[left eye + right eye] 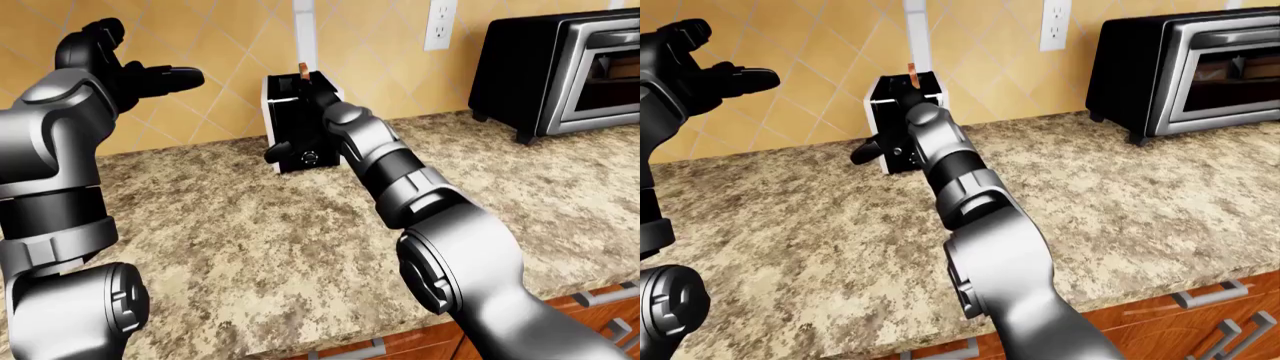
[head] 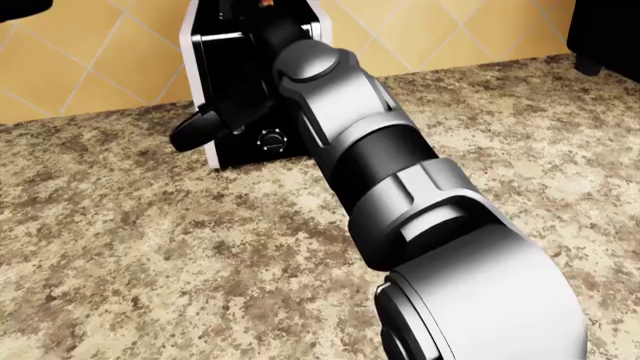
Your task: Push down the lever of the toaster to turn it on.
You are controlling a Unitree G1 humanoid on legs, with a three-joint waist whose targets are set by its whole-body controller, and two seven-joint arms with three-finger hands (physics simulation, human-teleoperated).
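The black and white toaster (image 1: 288, 96) stands on the counter against the tiled wall, with an orange slice (image 1: 303, 71) sticking out of its top. My right hand (image 2: 222, 114) is pressed against the toaster's front face, low down, just above the round knob (image 2: 270, 139). One black finger (image 2: 192, 130) sticks out to the left past the toaster's edge. The lever is hidden behind the hand. My left hand (image 1: 150, 76) is open and empty, raised high at the left, well away from the toaster.
A black toaster oven (image 1: 565, 67) stands on the speckled granite counter (image 1: 230, 225) at the right. A wall outlet (image 1: 440, 22) is to the left of it. The counter edge and wooden drawers (image 1: 1200, 307) run along the bottom right.
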